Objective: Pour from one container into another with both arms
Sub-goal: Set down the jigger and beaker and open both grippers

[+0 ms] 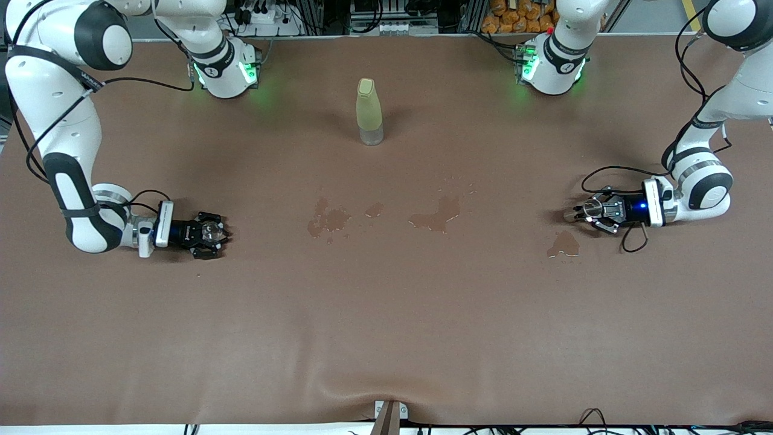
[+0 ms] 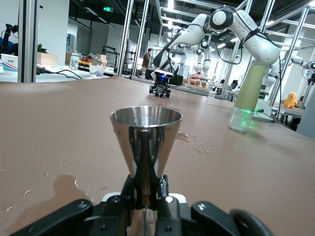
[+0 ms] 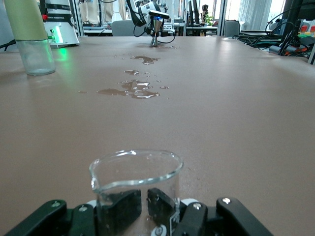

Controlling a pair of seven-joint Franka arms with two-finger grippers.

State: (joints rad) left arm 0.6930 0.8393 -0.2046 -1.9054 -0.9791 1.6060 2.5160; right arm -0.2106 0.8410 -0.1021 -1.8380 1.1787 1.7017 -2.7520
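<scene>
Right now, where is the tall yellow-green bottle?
The tall yellow-green bottle stands upright on the brown table, midway between the two arm bases and farther from the front camera than the water puddles, far from both grippers.

- A robotics lab, not a home or kitchen; two white Franka arms (image 1: pixel 72 151) are mounted at a long table (image 1: pixel 386 314) under a brown cover
- More robot arms (image 2: pixel 231 24) stand among aluminium frame cells (image 2: pixel 275 44) in the left wrist view
- Cables and power strips (image 1: pixel 259 15) run along the table edge; office chairs and desks (image 3: pixel 231 27) show in the right wrist view
</scene>
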